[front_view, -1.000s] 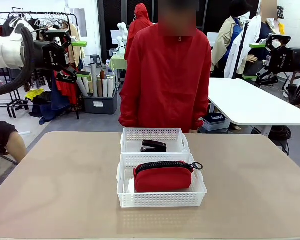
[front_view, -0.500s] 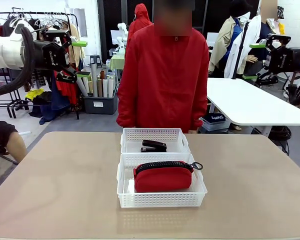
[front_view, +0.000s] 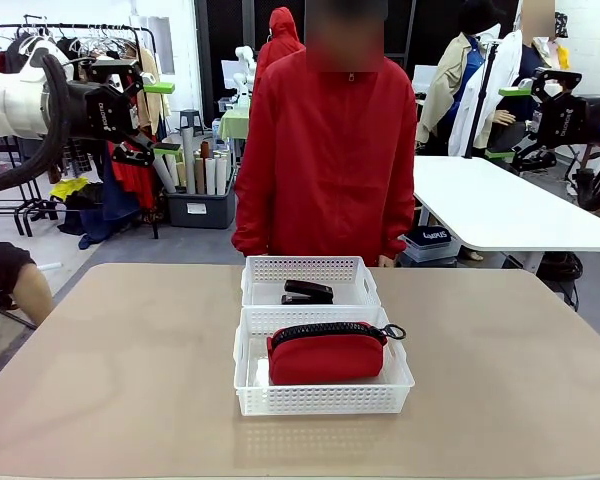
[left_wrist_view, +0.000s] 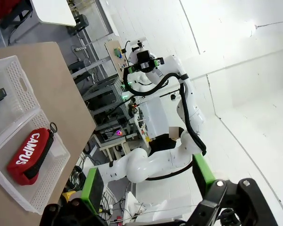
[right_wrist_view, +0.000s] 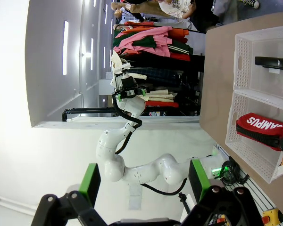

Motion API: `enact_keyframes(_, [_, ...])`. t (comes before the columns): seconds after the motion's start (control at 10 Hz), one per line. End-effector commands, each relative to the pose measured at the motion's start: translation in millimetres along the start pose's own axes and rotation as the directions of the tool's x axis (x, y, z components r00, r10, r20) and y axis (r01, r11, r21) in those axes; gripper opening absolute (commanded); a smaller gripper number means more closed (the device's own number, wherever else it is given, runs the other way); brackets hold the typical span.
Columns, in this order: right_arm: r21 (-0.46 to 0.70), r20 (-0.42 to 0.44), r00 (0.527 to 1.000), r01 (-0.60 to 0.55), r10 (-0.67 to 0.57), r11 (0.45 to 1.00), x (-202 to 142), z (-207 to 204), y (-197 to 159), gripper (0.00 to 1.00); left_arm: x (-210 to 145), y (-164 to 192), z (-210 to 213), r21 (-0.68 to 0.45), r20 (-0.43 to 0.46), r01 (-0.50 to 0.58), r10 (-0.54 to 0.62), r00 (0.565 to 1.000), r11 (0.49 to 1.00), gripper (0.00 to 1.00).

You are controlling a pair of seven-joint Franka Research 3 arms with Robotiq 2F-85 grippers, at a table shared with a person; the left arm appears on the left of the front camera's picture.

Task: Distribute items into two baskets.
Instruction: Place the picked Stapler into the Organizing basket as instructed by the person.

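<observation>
Red fabric pouch (front_view: 326, 352) with a black zipper lies on its side in the bigger white plastic basket (front_view: 323, 397), the one nearer the robot. White letters on the pouch show in both wrist views. Just behind it, touching or almost touching, sits the smaller white plastic basket (front_view: 309, 270) with holes in its walls. A small black stapler (front_view: 307, 292) lies inside that one. Both baskets stand in the middle of the tan counter (front_view: 110, 370).

A person in a red jacket (front_view: 328, 150) stands at the far edge of the counter, close behind the smaller basket.

The left gripper (front_view: 145, 118) is up high at the left side, well away from the baskets. Its green-padded fingers (left_wrist_view: 91, 189) are spread wide apart with nothing between them. The right gripper (front_view: 508, 122) is up high at the right side, also far from the baskets. Its fingers (right_wrist_view: 89, 182) are spread wide too, and it holds and touches nothing.
</observation>
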State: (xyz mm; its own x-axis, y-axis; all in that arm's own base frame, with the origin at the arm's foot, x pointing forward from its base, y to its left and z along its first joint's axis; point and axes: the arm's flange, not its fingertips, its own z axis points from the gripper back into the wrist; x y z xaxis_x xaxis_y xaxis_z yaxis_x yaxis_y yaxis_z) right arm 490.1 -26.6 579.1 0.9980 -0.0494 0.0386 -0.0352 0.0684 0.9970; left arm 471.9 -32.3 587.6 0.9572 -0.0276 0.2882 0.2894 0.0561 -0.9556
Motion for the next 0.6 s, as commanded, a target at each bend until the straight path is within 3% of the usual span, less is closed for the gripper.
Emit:
enact_keyframes(0.0, [-0.003,0.01,1.0,-0.004,0.004,1.0,-2.4,-3.0,1.6,1.0,-0.5,-1.5,-0.3,-0.004,-0.003,0.002,-0.002,1.0,1.0,1.0])
enact_keyframes(0.5, [-0.003,0.01,1.0,-0.004,0.004,1.0,-2.4,-3.0,1.6,1.0,-0.5,-1.5,-0.3,-0.004,-0.003,0.002,-0.002,1.0,1.0,1.0])
